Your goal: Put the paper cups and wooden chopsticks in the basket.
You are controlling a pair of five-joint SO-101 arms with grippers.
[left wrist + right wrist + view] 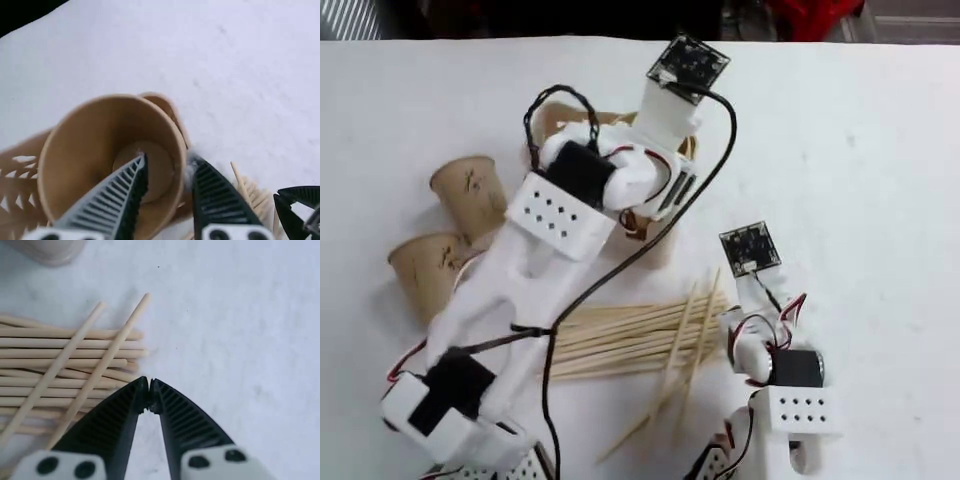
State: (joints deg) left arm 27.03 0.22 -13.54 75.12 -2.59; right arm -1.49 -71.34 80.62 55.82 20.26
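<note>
Left gripper (168, 161) is open around the wall of a brown paper cup (90, 145) at the woven basket (552, 118), upper centre; moving away looks next. Right gripper (149, 390), jaws together, rests by pale wooden chopsticks (60, 360).

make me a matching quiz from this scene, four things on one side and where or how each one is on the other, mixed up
Things:
1 left gripper
2 right gripper
3 chopsticks
4 loose cups

Place or state:
a on the table, on the outer side of the left arm
b shut on nothing, tips by the pile's end
c open around a cup's wall at the basket
d in a flat pile, mid-table

Pairs: 1-c, 2-b, 3-d, 4-a
</note>
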